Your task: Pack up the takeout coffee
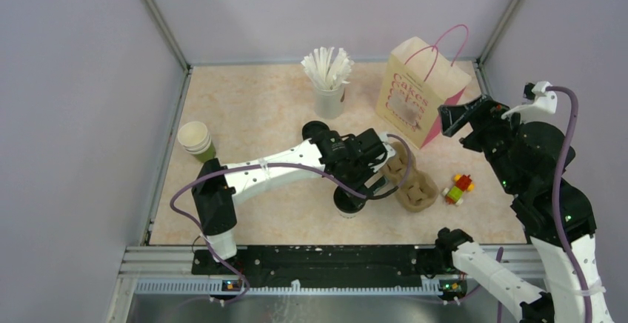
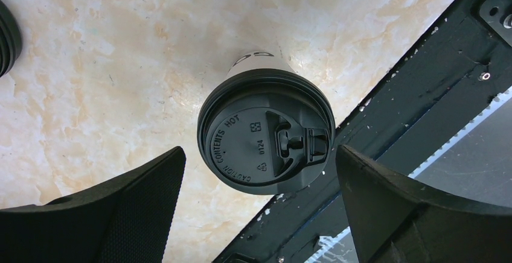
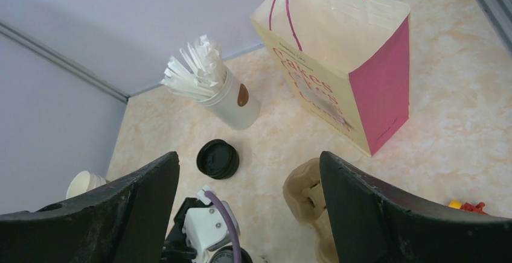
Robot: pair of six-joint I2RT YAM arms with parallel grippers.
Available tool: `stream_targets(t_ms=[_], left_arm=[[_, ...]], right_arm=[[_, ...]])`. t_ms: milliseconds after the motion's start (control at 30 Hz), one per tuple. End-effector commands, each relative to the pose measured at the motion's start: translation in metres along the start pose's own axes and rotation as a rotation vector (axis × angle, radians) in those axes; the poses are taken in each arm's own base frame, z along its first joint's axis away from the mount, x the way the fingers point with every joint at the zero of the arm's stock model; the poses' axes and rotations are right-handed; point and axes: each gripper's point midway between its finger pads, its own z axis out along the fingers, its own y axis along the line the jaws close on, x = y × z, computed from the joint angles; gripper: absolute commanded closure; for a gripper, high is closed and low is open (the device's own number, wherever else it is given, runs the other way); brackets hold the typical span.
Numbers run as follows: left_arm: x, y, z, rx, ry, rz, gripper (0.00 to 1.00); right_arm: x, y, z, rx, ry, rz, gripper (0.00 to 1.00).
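The left fingers [image 2: 136,205] are spread wide and hold nothing. In the left wrist view, the takeout coffee [image 2: 265,137] shows in the gap between them, with bare counter [image 2: 108,82] visible on either side of its black lid, so neither finger touches it. The raised lettering and sip tab on the lid face up, and a sliver of the white cup wall shows behind the rim. The cup stands upright near the front edge of the counter, just beside the black rail [image 2: 416,88] that runs along it. From above, the coffee is a black disc under the left arm's wrist. The brown pulp cup carrier [image 1: 412,184] lies close to its right, and a small red, yellow and green toy [image 1: 459,188] sits beyond the carrier. The right fingers [image 3: 386,215] are also wide apart and empty, raised over the right side of the counter and looking down on the cream and pink paper bag [image 3: 338,58], which stands upright with its mouth open. Left of the bag is a white cup of straws [image 3: 224,97]. A second black lid [image 3: 217,158] lies nearer the middle, and a stack of lidless paper cups [image 1: 195,141] stands by the left wall.
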Motion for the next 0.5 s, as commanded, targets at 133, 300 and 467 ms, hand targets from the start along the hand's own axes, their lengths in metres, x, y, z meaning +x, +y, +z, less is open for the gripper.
stream_targets(t_ms=[133,300,467], left_arm=[[0.007,-0.005,0.010,0.012,0.016,0.011,0.01],[0.016,-0.011,0.017,0.041,0.044,0.010,0.01],[0.014,-0.009,0.017,0.027,0.030,0.012,0.03]], right_arm=[[-0.012,0.007,-0.001,-0.033,-0.039,-0.013,0.15],[-0.013,0.006,-0.003,-0.029,-0.046,-0.013,0.15],[-0.012,0.005,-0.003,-0.025,-0.045,-0.015,0.15]])
